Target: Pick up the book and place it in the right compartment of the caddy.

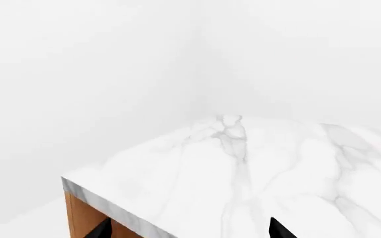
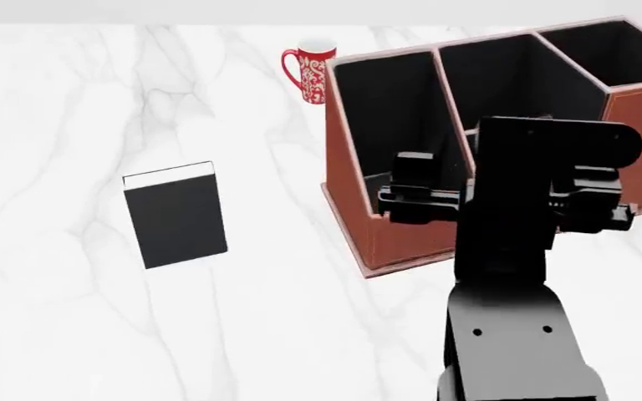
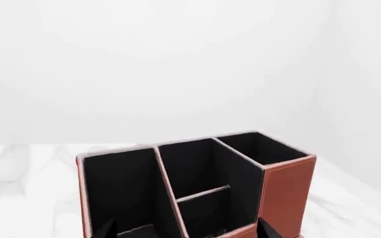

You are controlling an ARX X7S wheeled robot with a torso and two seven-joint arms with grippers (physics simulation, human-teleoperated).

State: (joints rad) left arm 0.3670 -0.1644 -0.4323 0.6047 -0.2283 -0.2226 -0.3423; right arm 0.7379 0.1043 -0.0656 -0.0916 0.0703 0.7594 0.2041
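Head view: book (image 2: 175, 215) upright on marble worktop (image 2: 64, 100), well left of right fingers (image 3: 111, 229) beside caddy (image 2: 410, 242); finger state unclear, white walls.

Flat, bright, even light fills all three renders, washing walls and the white counter (image 2: 53, 317) nearly together, with only faint soft shadows beside the caddy (image 2: 405, 238) and book (image 2: 176, 219), no glare, everything sharp.
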